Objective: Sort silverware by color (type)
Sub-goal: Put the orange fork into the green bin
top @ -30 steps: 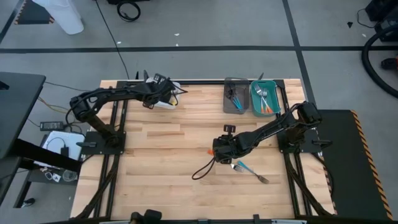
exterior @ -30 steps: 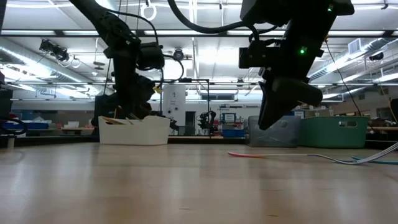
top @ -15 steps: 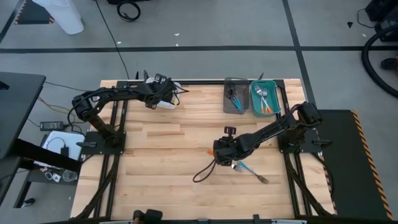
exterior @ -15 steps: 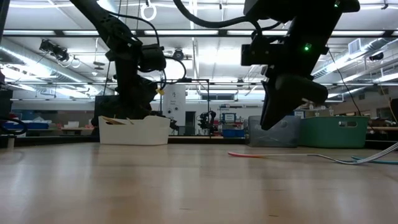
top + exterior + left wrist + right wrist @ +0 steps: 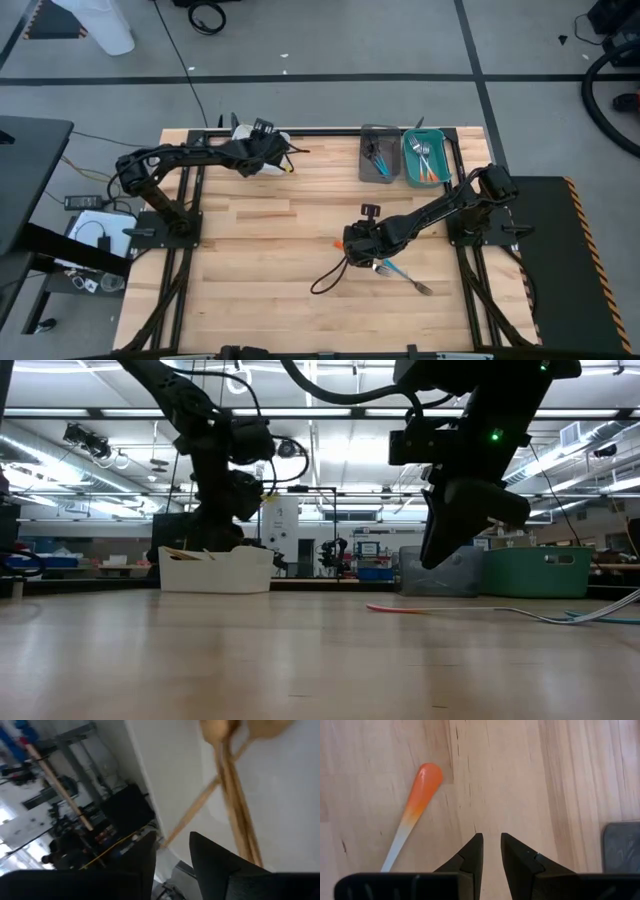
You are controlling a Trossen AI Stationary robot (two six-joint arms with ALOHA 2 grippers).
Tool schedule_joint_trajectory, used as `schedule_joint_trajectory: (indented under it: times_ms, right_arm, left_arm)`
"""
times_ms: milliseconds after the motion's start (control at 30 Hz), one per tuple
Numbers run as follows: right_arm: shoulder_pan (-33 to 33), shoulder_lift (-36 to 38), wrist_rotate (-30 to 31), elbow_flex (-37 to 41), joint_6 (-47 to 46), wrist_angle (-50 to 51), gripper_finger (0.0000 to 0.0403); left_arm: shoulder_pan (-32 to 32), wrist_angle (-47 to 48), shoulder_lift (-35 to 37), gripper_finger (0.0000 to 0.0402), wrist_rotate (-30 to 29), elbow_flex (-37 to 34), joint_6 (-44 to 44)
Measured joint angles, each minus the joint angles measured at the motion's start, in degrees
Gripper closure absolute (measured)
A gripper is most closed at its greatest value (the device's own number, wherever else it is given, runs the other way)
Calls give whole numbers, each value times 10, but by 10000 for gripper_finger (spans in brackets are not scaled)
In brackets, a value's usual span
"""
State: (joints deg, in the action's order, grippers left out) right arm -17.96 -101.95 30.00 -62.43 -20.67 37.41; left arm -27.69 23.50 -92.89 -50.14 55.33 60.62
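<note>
Silverware is spread over several spots. Tan pieces (image 5: 235, 795) lie in the white bin (image 5: 262, 158), just ahead of the left gripper (image 5: 172, 851), whose fingers (image 5: 212, 857) stand apart with nothing between them, over the bin's edge. In the low view that gripper (image 5: 232, 510) hangs above the white bin (image 5: 215, 568).

An orange-handled piece (image 5: 415, 800) lies flat on the table (image 5: 270, 250), ahead of and to one side of the right gripper (image 5: 491, 851); its fingers (image 5: 512, 854) are a narrow gap apart, gripping nothing, with bare wood between them. From above, the right gripper (image 5: 352, 246) sits near the table's middle, the orange tip (image 5: 337, 242) just beside it. A blue-handled fork (image 5: 400, 272) lies on the table on the gripper's other side, close by.

More blue pieces sit in the grey bin (image 5: 378, 152), and forks with orange handles in the teal bin (image 5: 424, 158), both well beyond the right fingers at the table's far edge.
</note>
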Motion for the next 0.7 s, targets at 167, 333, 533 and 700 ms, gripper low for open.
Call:
schedule_joint_trajectory:
  times_ms: [167, 333, 533, 700]
  right_arm:
    - [0, 0, 3, 0, -2, 10, 325]
    - [0, 0, 5, 0, -8, 28, 325]
    - [-1, 0, 5, 0, -20, 55, 325]
    - [-1, 0, 5, 0, -30, 80, 325]
  left_arm:
    - [31, -40, 20, 287, -14, 0, 0]
    - [64, -90, 47, 297, -16, 0, 1]
    - [107, -98, 61, 299, 28, 0, -29]
    - [141, -90, 61, 299, 96, 0, -79]
